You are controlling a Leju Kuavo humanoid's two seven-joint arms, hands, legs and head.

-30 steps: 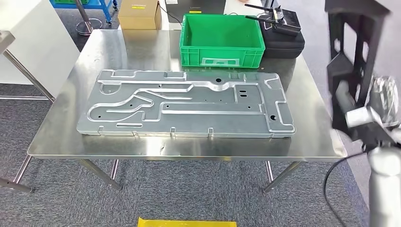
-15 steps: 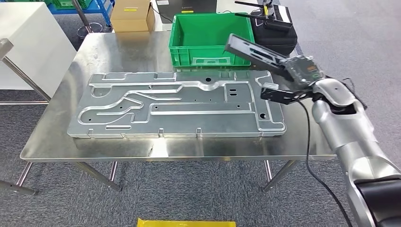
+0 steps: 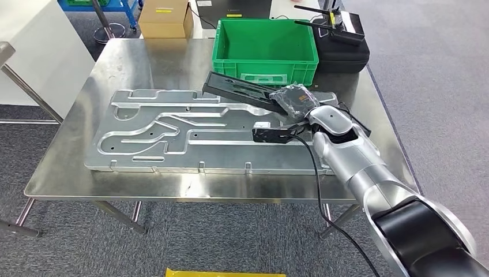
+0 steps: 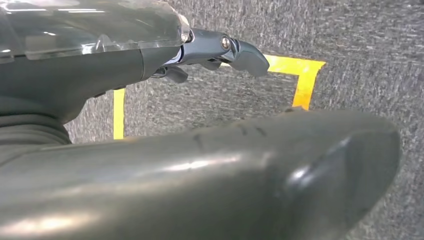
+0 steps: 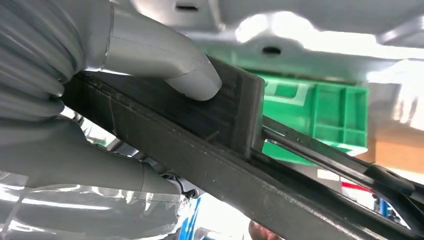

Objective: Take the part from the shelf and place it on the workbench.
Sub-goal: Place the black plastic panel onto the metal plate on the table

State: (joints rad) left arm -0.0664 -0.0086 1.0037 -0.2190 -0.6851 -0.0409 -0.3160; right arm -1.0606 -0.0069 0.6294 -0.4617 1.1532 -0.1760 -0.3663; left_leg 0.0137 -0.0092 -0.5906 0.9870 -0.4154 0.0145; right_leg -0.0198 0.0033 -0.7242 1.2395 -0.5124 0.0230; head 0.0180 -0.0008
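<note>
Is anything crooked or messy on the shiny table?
Nothing is spilled or broken. The long black part sits slanted over the big metal plate, but only because the right robot hand holds it. The green bin stands straight.

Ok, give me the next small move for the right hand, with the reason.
Probably lower the black part a little further, then let go. The right hand grips it near the middle while the part hangs tilted over the grey metal panel on the workbench, apparently not yet lying flat, so releasing now could drop it.
</note>
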